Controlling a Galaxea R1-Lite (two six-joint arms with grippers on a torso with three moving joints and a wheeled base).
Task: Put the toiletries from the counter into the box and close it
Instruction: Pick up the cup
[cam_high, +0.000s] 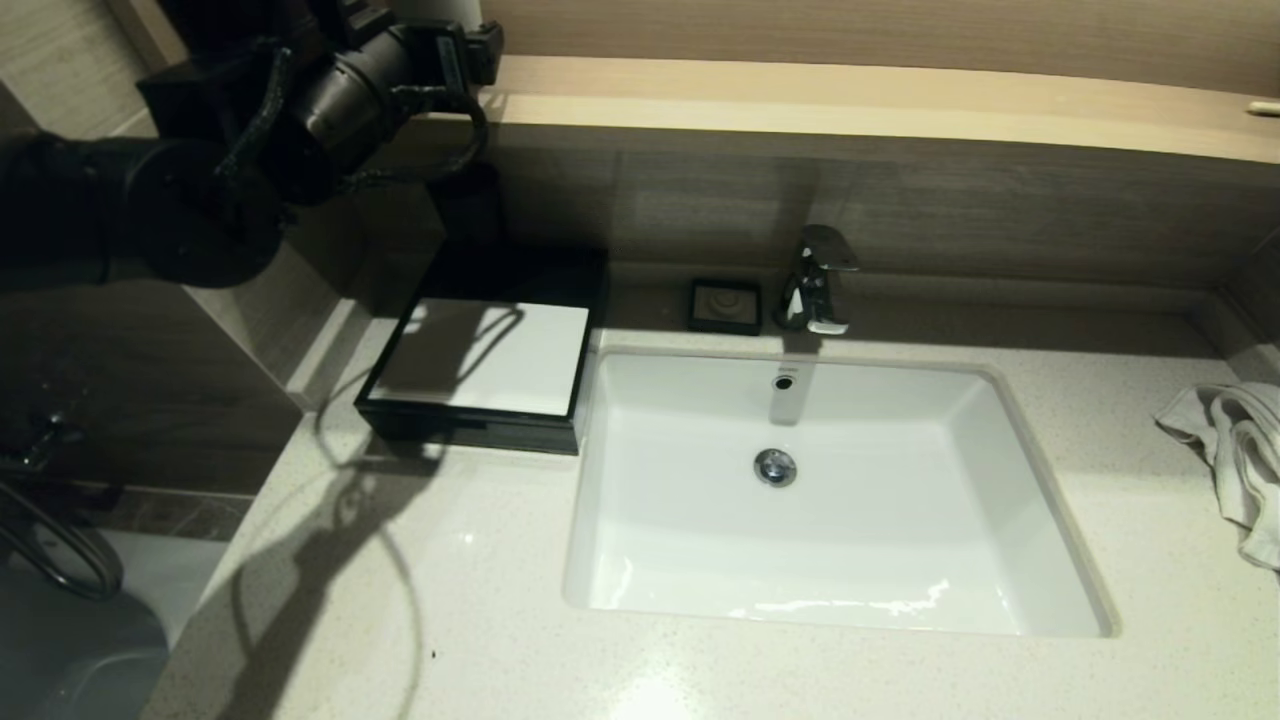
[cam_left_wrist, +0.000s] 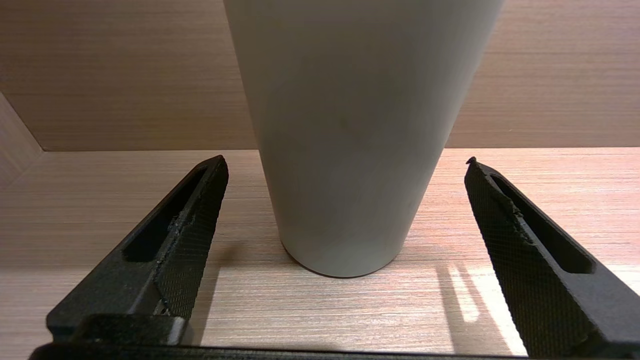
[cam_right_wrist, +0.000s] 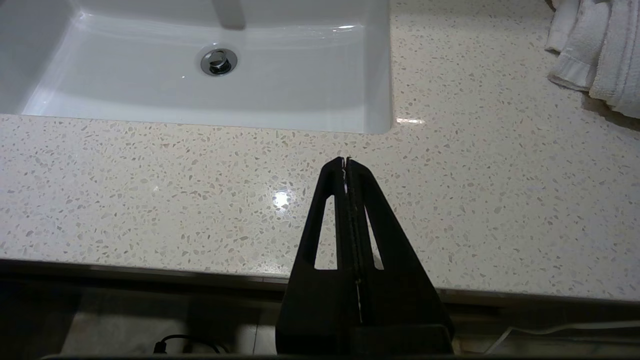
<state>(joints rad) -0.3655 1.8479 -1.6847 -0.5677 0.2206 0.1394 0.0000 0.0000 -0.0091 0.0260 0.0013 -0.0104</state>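
Box (cam_high: 482, 370), black with white top panel: drawer shut, sitting on the desk (cam_high: 480, 600) just beside the sink (cam_high: 1020, 470). Toiletries: we find none on the desk in any view, so we judge packing done and the box already closed. Left claw (cam_left_wrist: 345, 200): raised to the wooden shelf (cam_left_wrist: 100, 200) above the box, spread wide either side of a pale cup (cam_left_wrist: 350, 140), gripping nothing. Right claw (cam_right_wrist: 346, 165): pressed together, empty, parked at the desk's front edge before the sink. Towel (cam_high: 1235, 450): beyond the sink from the box.
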